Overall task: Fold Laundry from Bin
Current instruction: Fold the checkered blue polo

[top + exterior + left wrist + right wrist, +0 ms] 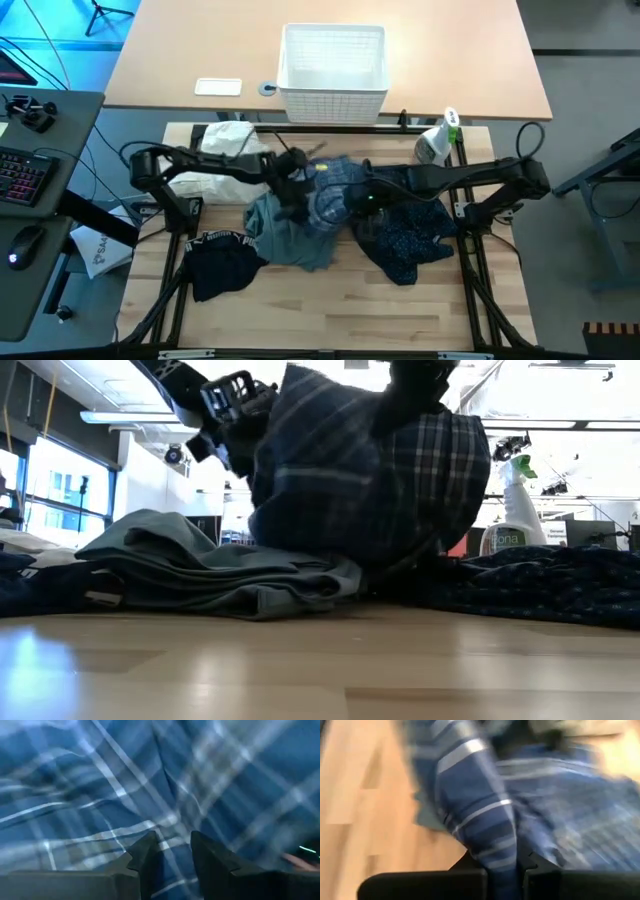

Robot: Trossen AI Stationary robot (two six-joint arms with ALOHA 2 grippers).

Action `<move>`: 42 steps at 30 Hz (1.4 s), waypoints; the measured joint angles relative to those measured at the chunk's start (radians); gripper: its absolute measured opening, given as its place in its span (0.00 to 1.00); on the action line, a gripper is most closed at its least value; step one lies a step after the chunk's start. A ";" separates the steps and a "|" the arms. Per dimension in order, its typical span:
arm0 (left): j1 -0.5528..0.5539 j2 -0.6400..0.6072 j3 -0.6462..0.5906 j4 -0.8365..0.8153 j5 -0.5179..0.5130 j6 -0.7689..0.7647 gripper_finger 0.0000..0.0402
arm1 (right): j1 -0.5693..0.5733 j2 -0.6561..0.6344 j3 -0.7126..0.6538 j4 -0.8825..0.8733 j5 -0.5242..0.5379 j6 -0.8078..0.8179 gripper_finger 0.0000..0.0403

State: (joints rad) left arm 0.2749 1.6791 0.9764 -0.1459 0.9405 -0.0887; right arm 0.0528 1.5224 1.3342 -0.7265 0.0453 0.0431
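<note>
The blue-white plaid shirt [335,185] [380,480] is raised in a heap at mid-table, its lower part resting on the other laundry. My right gripper [502,870] [355,200] is shut on it. My left gripper [175,855] [295,185] stands at the shirt's left side, open, with plaid cloth right in front of its fingers. A grey-green top [280,230] lies under and nearer than the shirt, and navy dotted trousers [410,240] lie to the right. The black piece [220,265] is at the near left and the white cloth [225,150] at the far left. The bin [333,70] stands beyond the table's far edge. My left gripper points at the shirt's left side [165,827] from the table's left, slanting down; whether its fingers touch the cloth cannot be told. My right gripper pinches a bunched fold of the plaid shirt [495,845] between its two fingers, coming from the right and slanting down. The shirt hangs below it, bottom on the other garments.
A spray bottle [440,140] [515,510] stands at the table's far right. Bare wood [330,310] lies along the near edge. The bin sits on a second table behind, beside a small white object [218,87].
</note>
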 joint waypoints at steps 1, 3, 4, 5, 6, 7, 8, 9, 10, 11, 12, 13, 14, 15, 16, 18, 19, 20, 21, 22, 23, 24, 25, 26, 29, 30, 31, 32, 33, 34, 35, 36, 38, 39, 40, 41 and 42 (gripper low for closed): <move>-0.016 0.010 -0.007 -0.004 0.017 0.013 0.25 | 0.005 -0.012 0.000 -0.007 0.041 -0.007 0.03; -0.044 0.027 -0.013 -0.009 0.017 0.038 0.21 | 0.012 -0.038 0.000 -0.009 0.095 -0.034 0.03; -0.051 0.027 -0.013 -0.009 0.011 0.045 0.19 | 0.015 -0.048 0.000 -0.010 0.120 -0.051 0.03; -0.053 0.024 -0.013 -0.013 0.007 0.045 0.17 | 0.018 -0.060 0.000 -0.011 0.141 -0.066 0.03; -0.049 0.012 -0.013 -0.019 -0.001 0.038 0.15 | 0.018 -0.072 0.000 -0.012 0.157 -0.070 0.03; -0.041 -0.005 -0.012 -0.029 -0.015 0.031 0.12 | 0.018 -0.083 0.000 -0.013 0.172 -0.069 0.03; -0.030 -0.028 -0.010 -0.040 -0.034 0.028 0.10 | 0.017 -0.096 0.000 -0.017 0.184 -0.065 0.03; -0.016 -0.058 -0.008 -0.061 -0.055 0.036 0.08 | 0.017 -0.109 0.000 -0.019 0.190 -0.060 0.03; -0.002 -0.092 -0.006 -0.087 -0.078 0.051 0.05 | 0.016 -0.122 0.000 -0.018 0.191 -0.054 0.03; 0.014 -0.127 0.001 -0.111 -0.110 0.068 0.03 | 0.016 -0.135 0.000 -0.018 0.192 -0.049 0.03; 0.032 -0.166 0.008 -0.137 -0.154 0.084 0.02 | 0.016 -0.150 0.000 -0.017 0.192 -0.046 0.03; 0.050 -0.202 0.017 -0.166 -0.207 0.099 0.01 | 0.017 -0.161 0.000 -0.014 0.192 -0.043 0.03; 0.067 -0.238 0.027 -0.182 -0.271 0.107 0.01 | 0.018 -0.173 0.000 -0.010 0.195 -0.044 0.03; 0.085 -0.272 0.038 -0.183 -0.341 0.108 0.01 | 0.019 -0.185 0.001 -0.007 0.202 -0.050 0.03; 0.101 -0.303 0.048 -0.175 -0.407 0.109 0.01 | 0.020 -0.192 0.001 -0.003 0.216 -0.062 0.03; 0.135 -0.342 0.068 -0.130 -0.484 0.128 0.01 | 0.020 -0.206 0.001 0.013 0.250 -0.093 0.03; 0.153 -0.348 0.080 -0.103 -0.501 0.135 0.00 | 0.020 -0.209 0.001 0.026 0.269 -0.112 0.03; 0.173 -0.348 0.094 -0.079 -0.503 0.135 0.00 | 0.019 -0.210 0.006 0.035 0.288 -0.131 0.03; 0.193 -0.342 0.110 -0.058 -0.505 0.129 0.00 | 0.018 -0.211 0.019 0.039 0.313 -0.152 0.03; 0.211 -0.331 0.128 -0.035 -0.507 0.125 0.00 | 0.015 -0.208 0.036 0.040 0.341 -0.176 0.03; 0.225 -0.315 0.150 -0.008 -0.513 0.126 0.00 | 0.011 -0.202 0.059 0.039 0.372 -0.208 0.03; 0.241 -0.301 0.174 0.002 -0.517 0.133 0.00 | 0.006 -0.196 0.085 0.043 0.406 -0.245 0.03; 0.256 -0.287 0.199 -0.003 -0.524 0.146 0.00 | 0.002 -0.188 0.112 0.048 0.453 -0.282 0.03; 0.269 -0.274 0.227 -0.005 -0.534 0.158 0.00 | -0.004 -0.178 0.141 0.048 0.506 -0.321 0.03; 0.299 -0.255 0.308 -0.025 -0.607 0.212 0.00 | -0.028 -0.145 0.226 0.048 0.613 -0.438 0.03; 0.305 -0.255 0.334 -0.030 -0.637 0.234 0.00 | -0.036 -0.131 0.252 0.045 0.629 -0.467 0.03; 0.311 -0.255 0.361 -0.038 -0.665 0.257 0.00 | -0.043 -0.119 0.276 0.040 0.635 -0.483 0.03; 0.316 -0.255 0.384 -0.051 -0.688 0.277 0.00 | -0.048 -0.105 0.293 0.028 0.633 -0.486 0.03; 0.322 -0.255 0.407 -0.070 -0.698 0.294 0.00 | -0.051 -0.089 0.303 0.006 0.616 -0.476 0.03; 0.327 -0.255 0.428 -0.088 -0.702 0.306 0.00 | -0.051 -0.075 0.305 -0.023 0.581 -0.448 0.03; 0.330 -0.255 0.443 -0.105 -0.703 0.314 0.00 | -0.050 -0.057 0.302 -0.056 0.536 -0.403 0.03; 0.331 -0.256 0.452 -0.122 -0.703 0.319 0.00 | -0.044 -0.037 0.290 -0.080 0.482 -0.344 0.03; 0.328 -0.257 0.455 -0.162 -0.698 0.325 0.00 | -0.027 -0.002 0.241 -0.103 0.352 -0.232 0.03; 0.325 -0.257 0.455 -0.191 -0.691 0.325 0.00 | -0.016 0.012 0.214 -0.102 0.279 -0.198 0.03; 0.320 -0.256 0.455 -0.223 -0.683 0.319 0.00 | -0.007 0.025 0.190 -0.100 0.202 -0.176 0.03; 0.314 -0.255 0.454 -0.253 -0.681 0.314 0.00 | -0.001 0.035 0.172 -0.097 0.135 -0.157 0.03; 0.306 -0.253 0.454 -0.277 -0.680 0.311 0.00 | 0.003 0.043 0.162 -0.096 0.082 -0.141 0.03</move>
State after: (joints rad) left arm 0.5808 1.4260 1.4303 -0.4226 0.2606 0.2218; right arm 0.0555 1.5657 1.4965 -0.8222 0.1277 -0.0984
